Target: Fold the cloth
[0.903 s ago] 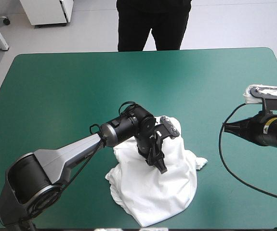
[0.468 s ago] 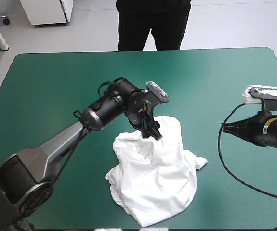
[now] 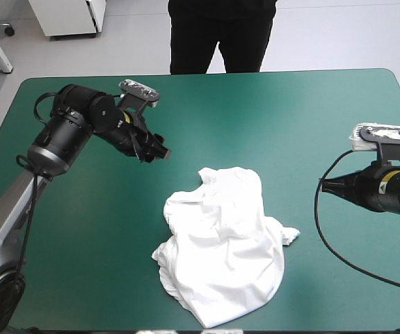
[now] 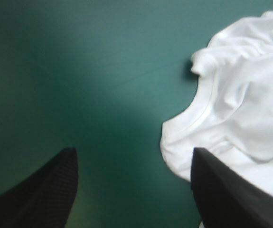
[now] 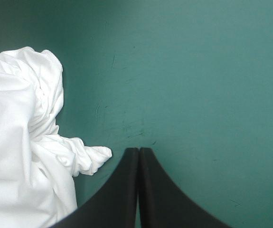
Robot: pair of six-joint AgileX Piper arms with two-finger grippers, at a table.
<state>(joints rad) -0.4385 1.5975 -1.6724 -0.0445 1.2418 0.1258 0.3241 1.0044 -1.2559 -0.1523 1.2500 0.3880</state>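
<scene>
- Left jaws stood spread and empty over the surface's [image 3: 311, 118] far-left part, apart from the T-shirt [image 3: 224, 243].
- Right jaws were pressed together, empty, near the right edge.
- T-shirt: a white crumpled heap, mid-surface toward the near edge.
- Surface cover was teal-green.
- Left wrist view alone showed a stitched hem [image 4: 200, 107]; right wrist view showed a twisted end [image 5: 91, 156] near the right jaws.

Table [image 3: 290, 118]: teal-green cover, surface flat. One item lies on it: T-shirt [image 3: 224, 243], white, a crumpled heap. The heap lies ahead of the left gripper [image 3: 163, 152], clear of it, and near the right gripper [image 3: 326, 185], not touching.
</scene>
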